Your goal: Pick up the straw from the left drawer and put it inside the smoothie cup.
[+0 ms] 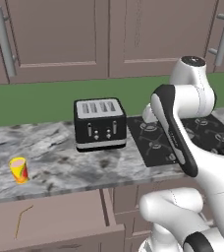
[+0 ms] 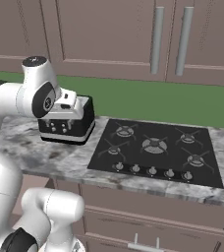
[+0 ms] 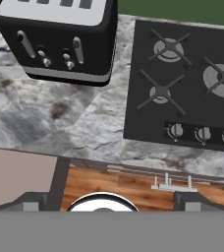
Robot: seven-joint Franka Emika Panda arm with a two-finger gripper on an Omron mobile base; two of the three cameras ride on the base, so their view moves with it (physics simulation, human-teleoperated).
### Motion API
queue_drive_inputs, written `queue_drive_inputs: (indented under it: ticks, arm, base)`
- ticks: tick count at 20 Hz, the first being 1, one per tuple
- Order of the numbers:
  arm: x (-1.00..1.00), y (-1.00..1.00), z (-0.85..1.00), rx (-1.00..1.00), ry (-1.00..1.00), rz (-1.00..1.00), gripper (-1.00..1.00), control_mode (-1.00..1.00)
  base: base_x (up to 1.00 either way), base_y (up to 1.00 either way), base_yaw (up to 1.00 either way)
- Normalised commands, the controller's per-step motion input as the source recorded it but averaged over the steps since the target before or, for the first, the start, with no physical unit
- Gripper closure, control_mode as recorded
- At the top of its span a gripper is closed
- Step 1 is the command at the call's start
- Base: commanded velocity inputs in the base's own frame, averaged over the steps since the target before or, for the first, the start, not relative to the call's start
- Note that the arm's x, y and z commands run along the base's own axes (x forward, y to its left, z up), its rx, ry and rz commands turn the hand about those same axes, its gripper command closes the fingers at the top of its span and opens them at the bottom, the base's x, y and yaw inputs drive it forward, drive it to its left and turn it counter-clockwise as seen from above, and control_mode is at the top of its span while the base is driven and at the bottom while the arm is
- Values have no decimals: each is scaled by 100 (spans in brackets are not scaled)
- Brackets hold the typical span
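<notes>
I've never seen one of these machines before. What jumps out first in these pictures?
The big white robot arm folds up in front of the marble counter, between a black toaster and a black gas hob. Far left on the counter stands a small yellow smoothie cup. Below it the left drawer is pulled open, with a thin straw lying inside.

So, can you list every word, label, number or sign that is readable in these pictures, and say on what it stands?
There is no readable text.
Cup: red markings, no letters can be made out.
Toaster: levers and knobs, no labels.
Stove: knobs, markings too small to read.
</notes>
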Motion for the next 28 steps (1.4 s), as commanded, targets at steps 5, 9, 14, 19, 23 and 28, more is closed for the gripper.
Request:
queue_drive_inputs:
  ticks: [5,9,14,19,23,28]
  arm:
    - [0,0,0,0,0,0,-100,100]
    - [0,0,0,0,0,0,-100,100]
    - [0,0,0,0,0,0,-100,100]
    - [0,0,0,0,0,0,-100,100]
    - [0,0,0,0,0,0,-100,100]
    - [0,0,0,0,0,0,-100,100]
  base:
    - [0,-39,9]
    - [0,-46,10]
    - [0,-16,17]
    - [0,0,24]
    - [-2,0,25]
    - [-26,-13,21]
